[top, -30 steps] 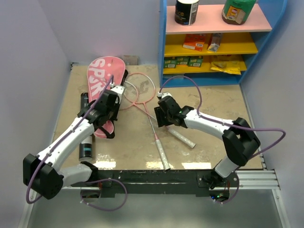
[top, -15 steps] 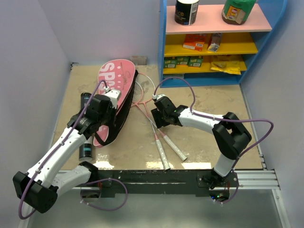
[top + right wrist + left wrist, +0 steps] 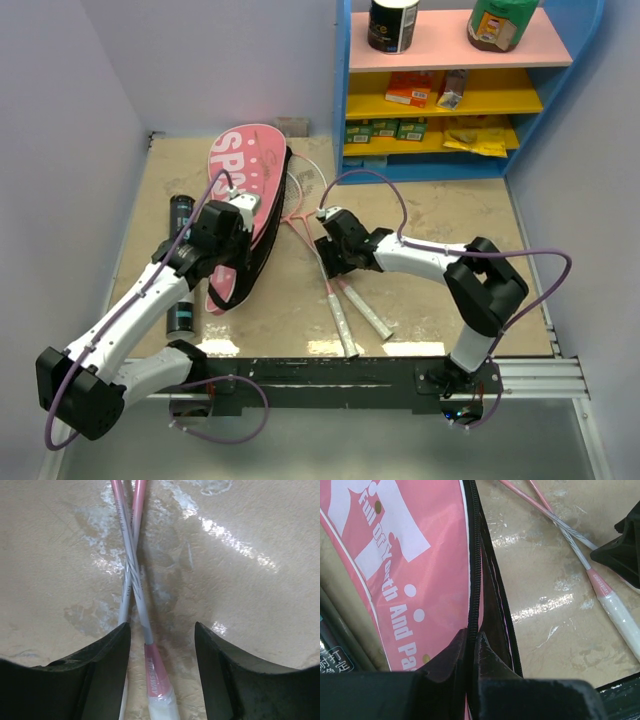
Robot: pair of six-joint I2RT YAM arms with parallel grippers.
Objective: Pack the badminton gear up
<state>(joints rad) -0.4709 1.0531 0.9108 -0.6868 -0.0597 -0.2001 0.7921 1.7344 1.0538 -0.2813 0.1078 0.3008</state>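
Note:
The pink "SPORT" bag (image 3: pixel 243 170) lies at the back left, its black zipper edge (image 3: pixel 474 570) raised. My left gripper (image 3: pixel 247 222) is shut on that zipper edge (image 3: pixel 471 636). Two pink and white rackets (image 3: pixel 305 190) lie crossed beside the bag, handles (image 3: pixel 342 318) toward me. My right gripper (image 3: pixel 330 262) is open and low over the crossed shafts (image 3: pixel 134 587), with one pink handle collar (image 3: pixel 156 672) between its fingers (image 3: pixel 162 630). The black shuttle tube (image 3: pixel 181 215) lies left of the bag, partly under my left arm. No shuttlecocks show.
A blue shelf unit (image 3: pixel 450 160) with jars and boxes stands at the back right. Walls close off the left and back of the tan table (image 3: pixel 450 250). The black rail with the arm bases (image 3: pixel 330 375) runs along the near edge.
My left gripper has pulled the bag's zipper edge rightward, showing more of the bag's black side. My right gripper has slid left and nearer along the shafts, and the racket handles have swung closer together.

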